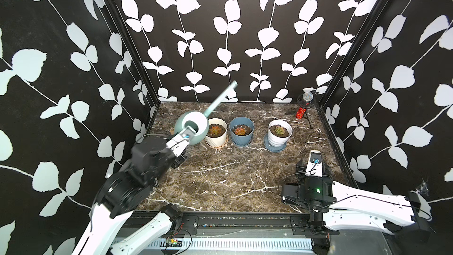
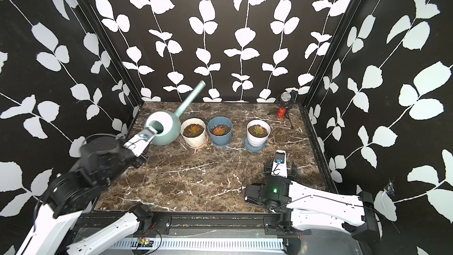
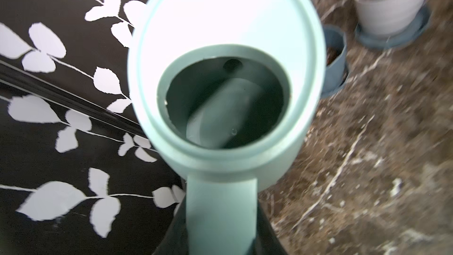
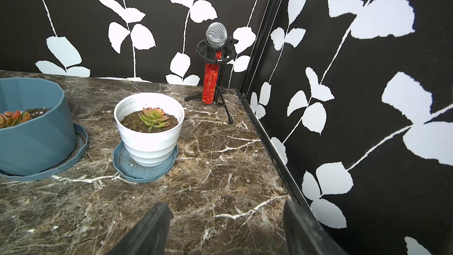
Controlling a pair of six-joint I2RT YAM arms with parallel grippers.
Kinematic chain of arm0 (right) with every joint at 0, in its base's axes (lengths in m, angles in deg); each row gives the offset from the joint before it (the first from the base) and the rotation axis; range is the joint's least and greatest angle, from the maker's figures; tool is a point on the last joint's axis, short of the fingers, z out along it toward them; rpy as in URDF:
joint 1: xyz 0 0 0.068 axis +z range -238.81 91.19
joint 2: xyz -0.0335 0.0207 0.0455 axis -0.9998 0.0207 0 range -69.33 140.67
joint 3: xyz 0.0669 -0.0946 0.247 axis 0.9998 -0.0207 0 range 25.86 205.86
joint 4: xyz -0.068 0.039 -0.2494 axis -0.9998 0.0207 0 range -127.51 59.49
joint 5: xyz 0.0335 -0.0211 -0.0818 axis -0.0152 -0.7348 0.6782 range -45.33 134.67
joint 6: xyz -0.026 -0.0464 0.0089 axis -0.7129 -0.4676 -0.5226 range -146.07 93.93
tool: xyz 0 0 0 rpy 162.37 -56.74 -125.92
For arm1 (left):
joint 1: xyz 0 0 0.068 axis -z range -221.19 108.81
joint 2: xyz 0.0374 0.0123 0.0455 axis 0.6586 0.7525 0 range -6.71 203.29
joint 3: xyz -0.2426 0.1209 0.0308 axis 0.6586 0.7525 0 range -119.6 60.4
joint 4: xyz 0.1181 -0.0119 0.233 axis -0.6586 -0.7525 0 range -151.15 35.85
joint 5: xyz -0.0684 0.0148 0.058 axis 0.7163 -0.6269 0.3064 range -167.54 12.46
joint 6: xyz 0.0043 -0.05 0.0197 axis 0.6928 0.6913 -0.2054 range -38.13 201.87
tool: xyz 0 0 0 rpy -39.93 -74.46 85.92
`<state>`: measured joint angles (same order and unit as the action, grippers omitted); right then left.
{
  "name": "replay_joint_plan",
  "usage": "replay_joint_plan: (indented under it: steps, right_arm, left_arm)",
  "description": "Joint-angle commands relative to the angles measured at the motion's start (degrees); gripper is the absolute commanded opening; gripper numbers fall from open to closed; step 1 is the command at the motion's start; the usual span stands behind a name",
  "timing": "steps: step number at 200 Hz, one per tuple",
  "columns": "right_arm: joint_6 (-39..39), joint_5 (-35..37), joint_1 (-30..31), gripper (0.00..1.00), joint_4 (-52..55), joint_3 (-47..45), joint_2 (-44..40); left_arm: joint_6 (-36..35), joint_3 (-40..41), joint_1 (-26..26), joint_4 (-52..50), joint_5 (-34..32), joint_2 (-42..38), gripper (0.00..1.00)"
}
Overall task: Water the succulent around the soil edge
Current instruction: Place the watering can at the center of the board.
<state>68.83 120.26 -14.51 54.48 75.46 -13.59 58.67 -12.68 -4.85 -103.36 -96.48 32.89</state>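
The left gripper [image 1: 185,138] is pressed together on the handle of the green watering can [image 1: 201,134], pinching it from the near side. The can hangs by the left edge of the bench [image 1: 232,180], in its far half. I judge that it is lifted, although its underside is hidden. Its long spout [image 1: 220,99] points upward and toward the back edge. I think it is held so for carrying, because with the mouth high no water can run out before it is over the soil. In the left wrist view, the round filling hole shows a dark inside with a shine and a small bubble, so I judge there is water in it.

Three pots stand in a row along the far half of the bench. The cream pot [image 1: 215,141] is just beside the can, the blue pot [image 1: 241,139] is in the middle, and the white pot [image 1: 279,139] is toward the right edge. Each stands on a saucer and holds dark soil with one succulent in the centre: reddish in the cream pot [image 1: 215,129], orange in the blue [image 1: 240,130], green and pink in the white [image 1: 279,130]. I cannot tell which plant is meant; the cream pot is the nearest to the spout.

The right gripper [image 4: 225,207] is spread, holds nothing and waits well above the bench near the right edge, out of the way. A microphone [image 1: 304,104] stands in the back right corner.
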Motion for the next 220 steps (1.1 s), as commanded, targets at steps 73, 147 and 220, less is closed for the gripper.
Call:
replay_joint_plan:
  steps: [73,147,220]
  right_arm:
    - [2.07,2.81,-0.29,0.75,7.23,6.55,-0.59]
    - [5.57,2.78,-0.38,0.75,11.02,7.53,0.58]
    - [5.13,2.55,-0.56,0.75,11.02,7.50,0.77]
  left_arm:
    - [22.39,25.20,39.11,45.02,-35.84,10.67,0.00]
    - [48.47,27.01,45.03,37.49,-45.41,22.26,0.00]
    - [67.64,27.36,45.03,31.82,-36.97,27.16,0.00]
